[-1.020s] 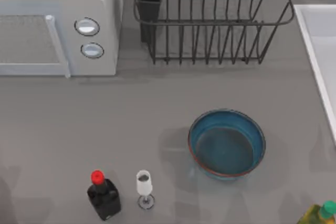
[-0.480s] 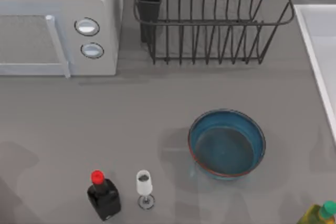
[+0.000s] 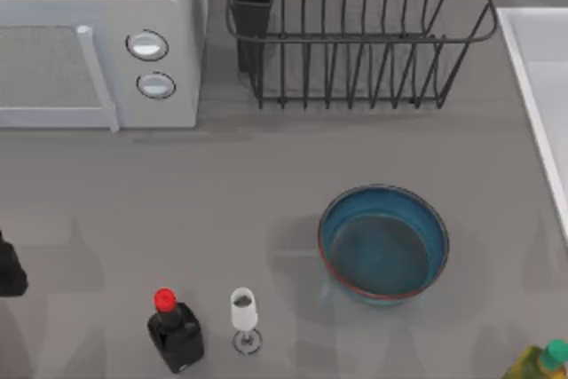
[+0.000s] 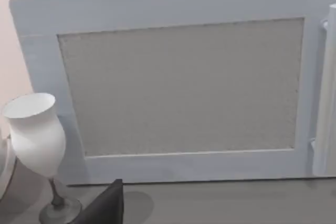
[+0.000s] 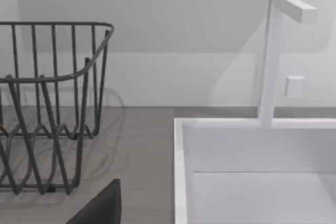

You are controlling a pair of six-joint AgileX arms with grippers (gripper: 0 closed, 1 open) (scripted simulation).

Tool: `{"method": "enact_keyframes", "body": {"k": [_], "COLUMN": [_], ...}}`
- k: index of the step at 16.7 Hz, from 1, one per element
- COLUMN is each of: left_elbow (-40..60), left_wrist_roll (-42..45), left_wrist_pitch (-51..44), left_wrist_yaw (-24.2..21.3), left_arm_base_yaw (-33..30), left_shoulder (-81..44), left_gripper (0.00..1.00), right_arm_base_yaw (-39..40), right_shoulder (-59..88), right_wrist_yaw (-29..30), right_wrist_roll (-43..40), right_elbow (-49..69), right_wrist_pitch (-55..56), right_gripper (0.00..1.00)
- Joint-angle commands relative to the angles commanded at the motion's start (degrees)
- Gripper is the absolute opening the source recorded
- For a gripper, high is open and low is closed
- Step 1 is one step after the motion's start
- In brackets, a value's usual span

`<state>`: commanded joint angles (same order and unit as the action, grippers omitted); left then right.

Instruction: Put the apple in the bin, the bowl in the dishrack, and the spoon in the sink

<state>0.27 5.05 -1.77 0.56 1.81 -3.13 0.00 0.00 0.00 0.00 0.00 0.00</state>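
Movement shows at the top view's left edge: the left pincer (image 3: pixel 7 271), grip state unreadable, has just entered; bowl (image 3: pixel 383 242) untouched, dishrack (image 3: pixel 355 33) waiting.

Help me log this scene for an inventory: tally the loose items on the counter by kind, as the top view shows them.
Bowl: 1
Wine glass: 1
Bottles: 2, a red-capped black bottle and a green-capped yellow bottle at the frame's corner
Total: 4
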Motion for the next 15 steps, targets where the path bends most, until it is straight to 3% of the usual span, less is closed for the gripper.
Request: {"method": "enact_keyframes", "body": {"k": [3, 11, 15], "left_elbow": [-0.3, -0.3, -0.3], "left_wrist_roll": [-4.7, -5.0, -5.0], "left_wrist_pitch": [1.6, 1.8, 1.8], "left_wrist_yaw": [-0.5, -0.6, -0.6], "left_arm_base_yaw": [-1.7, -1.8, -1.8], "left_shoulder": [2.9, 3.1, 3.1], "left_gripper": [1.0, 1.0, 1.0], "right_arm_base_yaw": [0.0, 0.2, 3.2], "right_shoulder": [0.0, 0.6, 9.1], "right_wrist_yaw": [0.0, 0.0, 0.0], "right_wrist_roll": [0.0, 0.2, 3.0], "right_elbow": [0.0, 0.6, 8.9], "right_wrist_pitch": [0.0, -0.5, -7.3], "right_gripper": [1.0, 1.0, 1.0]}}
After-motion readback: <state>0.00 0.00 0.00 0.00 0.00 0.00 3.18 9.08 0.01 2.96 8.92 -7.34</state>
